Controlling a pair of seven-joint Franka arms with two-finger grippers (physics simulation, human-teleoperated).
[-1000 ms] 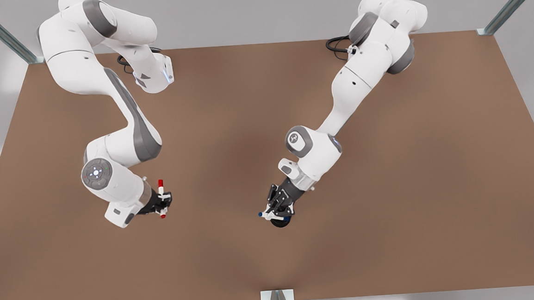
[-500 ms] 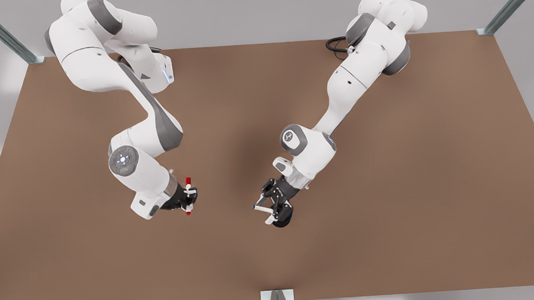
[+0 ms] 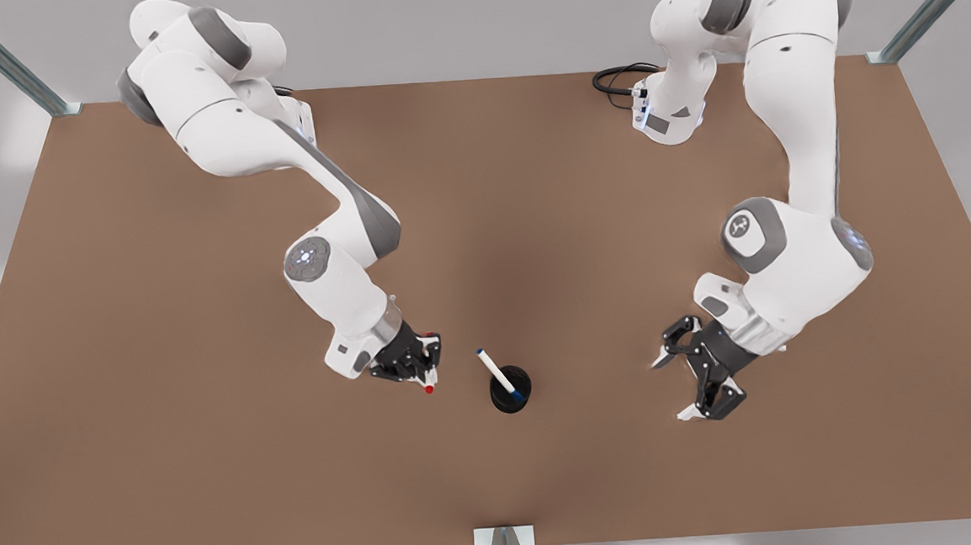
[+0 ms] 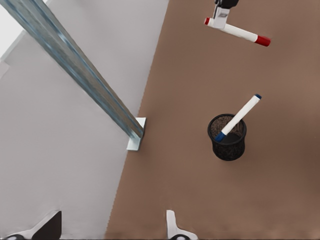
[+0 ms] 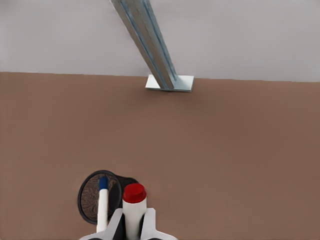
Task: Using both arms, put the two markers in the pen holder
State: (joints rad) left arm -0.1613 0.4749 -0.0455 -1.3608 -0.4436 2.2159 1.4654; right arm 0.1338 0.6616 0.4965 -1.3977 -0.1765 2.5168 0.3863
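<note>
Now | right gripper (image 3: 424, 369) clamps red-capped marker (image 5: 134, 210) | left gripper (image 3: 685, 387) spread, empty | blue marker (image 3: 500, 376) in round mesh holder (image 4: 227, 145)

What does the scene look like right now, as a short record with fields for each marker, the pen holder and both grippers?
blue-capped marker: standing tilted in the pen holder, white barrel sticking out above the rim
pen holder: upright on the brown table, between the two grippers
red-capped marker: gripped, off the table, beside the holder
right gripper: on the front view's left, shut on the red-capped marker
left gripper: on the front view's right, open, holding nothing
left to do: red-capped marker into the holder
</note>
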